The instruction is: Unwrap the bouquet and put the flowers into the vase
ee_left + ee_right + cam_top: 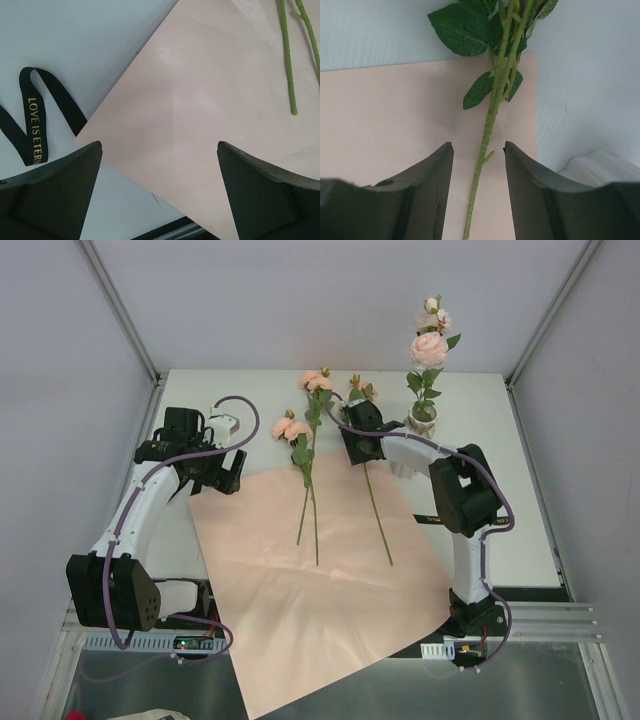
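Note:
The bouquet lies unwrapped: its pink paper point(320, 590) is spread flat on the table. One rose point(430, 345) stands in the off-white vase point(423, 420) at the back right. Two roses point(305, 455) lie side by side on the paper, and a third stem point(378, 515) lies to their right. My right gripper point(358, 440) is low over that third stem. In the right wrist view the gripper point(478, 143) is open and straddles the stem point(491, 107), with a gap on each side. My left gripper point(160, 145) hangs wide open over the paper's left corner point(200, 100), holding nothing.
The black gold-lettered ribbon point(36, 125) lies loose on the white table left of the paper. Two stem ends point(289, 65) show at the top right of the left wrist view. The paper's near corner overhangs the table's front edge point(300, 695).

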